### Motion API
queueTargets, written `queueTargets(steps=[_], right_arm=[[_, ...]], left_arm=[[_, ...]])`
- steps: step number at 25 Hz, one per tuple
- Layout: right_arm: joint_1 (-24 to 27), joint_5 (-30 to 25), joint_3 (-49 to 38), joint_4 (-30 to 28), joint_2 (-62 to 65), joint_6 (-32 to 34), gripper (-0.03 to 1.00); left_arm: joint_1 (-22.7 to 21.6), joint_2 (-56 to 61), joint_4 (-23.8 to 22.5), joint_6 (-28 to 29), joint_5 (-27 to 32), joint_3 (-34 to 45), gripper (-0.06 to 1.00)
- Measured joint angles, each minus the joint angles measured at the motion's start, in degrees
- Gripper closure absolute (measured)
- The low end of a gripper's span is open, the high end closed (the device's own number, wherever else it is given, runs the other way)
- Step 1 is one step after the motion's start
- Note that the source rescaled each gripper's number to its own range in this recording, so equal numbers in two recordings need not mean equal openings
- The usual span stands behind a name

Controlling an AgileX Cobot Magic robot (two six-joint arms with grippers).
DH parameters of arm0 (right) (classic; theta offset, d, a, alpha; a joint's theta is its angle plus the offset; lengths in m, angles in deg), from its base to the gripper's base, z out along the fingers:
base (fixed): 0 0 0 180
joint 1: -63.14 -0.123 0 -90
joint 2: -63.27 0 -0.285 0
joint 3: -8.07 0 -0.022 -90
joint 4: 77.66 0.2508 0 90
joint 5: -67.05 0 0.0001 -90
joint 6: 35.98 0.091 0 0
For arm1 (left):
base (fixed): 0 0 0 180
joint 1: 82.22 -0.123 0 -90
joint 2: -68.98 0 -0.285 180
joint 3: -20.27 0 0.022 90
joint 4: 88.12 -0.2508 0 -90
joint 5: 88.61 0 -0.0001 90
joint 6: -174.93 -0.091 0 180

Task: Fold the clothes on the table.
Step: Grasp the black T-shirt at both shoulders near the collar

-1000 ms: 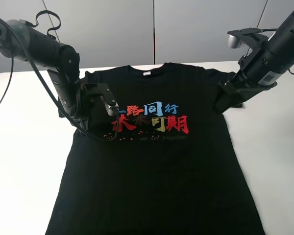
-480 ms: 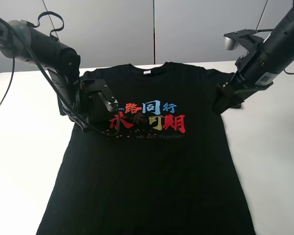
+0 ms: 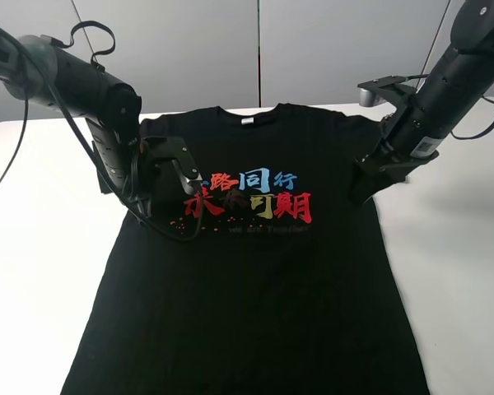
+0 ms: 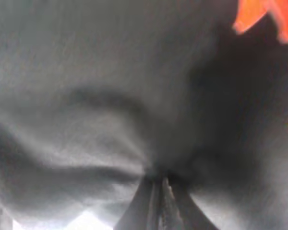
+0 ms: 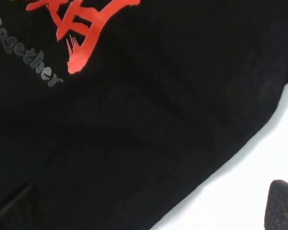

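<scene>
White table (image 3: 33, 247) under black T-shirt (image 3: 255, 288), cloth pinched in left gripper (image 4: 156, 189), right gripper (image 3: 365, 188) spread above

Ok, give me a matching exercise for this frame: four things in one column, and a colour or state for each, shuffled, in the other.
Column one:
1. left gripper
2. right gripper
3. neck tag
4. shirt

Column two:
A. open, holding nothing
B. black
C. shut on bunched fabric
D. white

Pairs: 1-C, 2-A, 3-D, 4-B
</scene>
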Motion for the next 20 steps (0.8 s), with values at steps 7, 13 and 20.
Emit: queueTargets(steps=[7,13,20], right_arm=[[0.0,0.33,0.22,1.91,-0.27,-2.95,-0.03],[0.0,0.94,0.22,2.02,-0.27,-4.66,-0.03],[0.0,1.31,0.22,3.51,-0.27,-5.3,-0.03]], left_arm=[[0.4,1.5,4.82,-2.5,2.82,-3.92,0.94],[0.4,1.63,5.14,-2.88,7.12,-8.01,0.94],[0.4,1.63,3.41,-5.59,12.69,-8.15,0.3]])
